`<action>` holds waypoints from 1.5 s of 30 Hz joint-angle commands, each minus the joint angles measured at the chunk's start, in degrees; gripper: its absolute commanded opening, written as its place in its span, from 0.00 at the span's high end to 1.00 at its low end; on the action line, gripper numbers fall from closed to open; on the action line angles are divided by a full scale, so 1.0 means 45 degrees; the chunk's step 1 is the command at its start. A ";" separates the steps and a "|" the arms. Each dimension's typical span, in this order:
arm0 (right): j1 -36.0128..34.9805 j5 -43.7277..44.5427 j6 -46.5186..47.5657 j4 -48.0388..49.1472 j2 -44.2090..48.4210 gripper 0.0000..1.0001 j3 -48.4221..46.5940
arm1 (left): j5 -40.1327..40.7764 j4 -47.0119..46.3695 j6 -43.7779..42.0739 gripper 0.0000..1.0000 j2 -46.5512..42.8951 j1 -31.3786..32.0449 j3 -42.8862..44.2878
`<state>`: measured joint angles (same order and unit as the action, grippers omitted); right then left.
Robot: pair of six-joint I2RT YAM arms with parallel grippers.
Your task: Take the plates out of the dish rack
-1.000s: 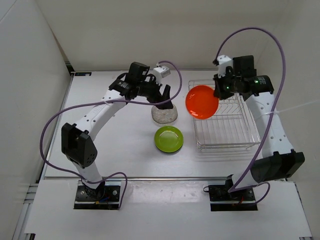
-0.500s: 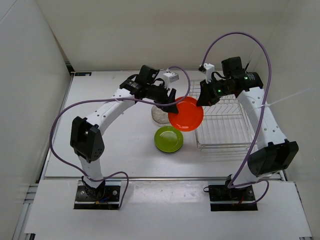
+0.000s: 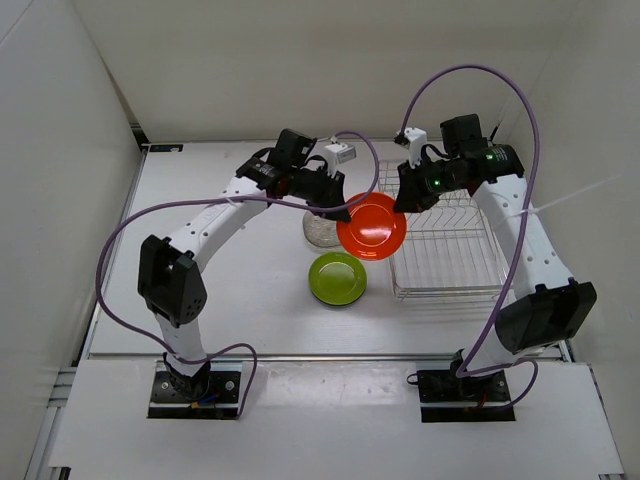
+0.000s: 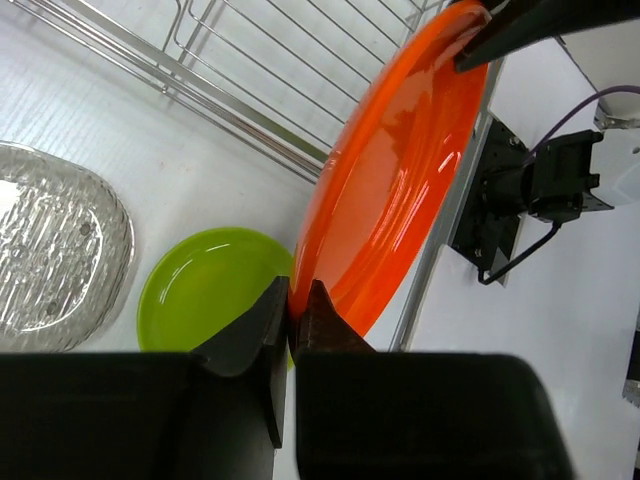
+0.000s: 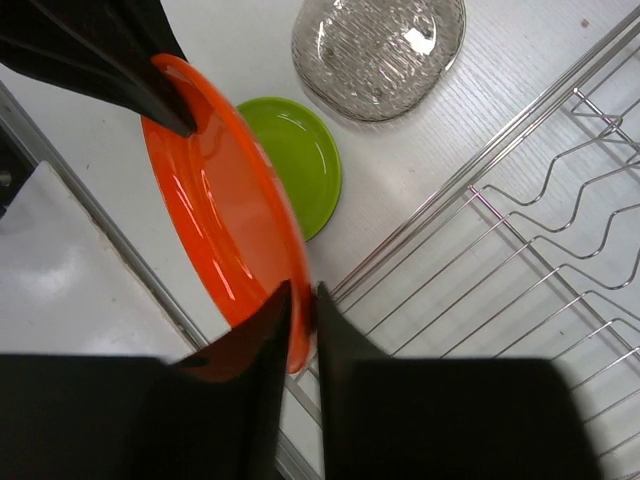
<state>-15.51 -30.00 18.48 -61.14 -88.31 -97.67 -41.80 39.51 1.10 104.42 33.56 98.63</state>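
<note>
An orange plate (image 3: 372,227) hangs tilted in the air between the two arms, just left of the dish rack (image 3: 450,262). My left gripper (image 3: 341,209) is shut on its left rim; in the left wrist view the jaws (image 4: 292,295) pinch the edge of the orange plate (image 4: 400,170). My right gripper (image 3: 403,199) straddles the opposite rim. In the right wrist view its jaws (image 5: 303,295) stand slightly apart around the orange plate (image 5: 220,200). A lime green plate (image 3: 337,277) and a clear plate (image 3: 320,230) lie on the table.
The wire dish rack (image 5: 520,250) lies right of the held plate, its near rail (image 4: 250,100) close under it. The green plate (image 4: 205,290) sits directly below the left gripper, with the clear plate (image 4: 55,250) beside it. White walls enclose the table.
The right arm carried the orange plate left, off the rack side. The left gripper came over and closed on its left rim. The right jaws have parted a little.
</note>
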 commanded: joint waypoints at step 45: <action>-0.0128 0.0670 -0.0357 0.0814 0.1852 0.00 0.1352 | 0.3487 0.1494 -0.4230 0.33 0.1307 0.0257 -0.2308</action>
<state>-15.88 -26.50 16.73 -58.94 -81.80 -91.96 -26.37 46.70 -18.00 112.53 34.30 88.20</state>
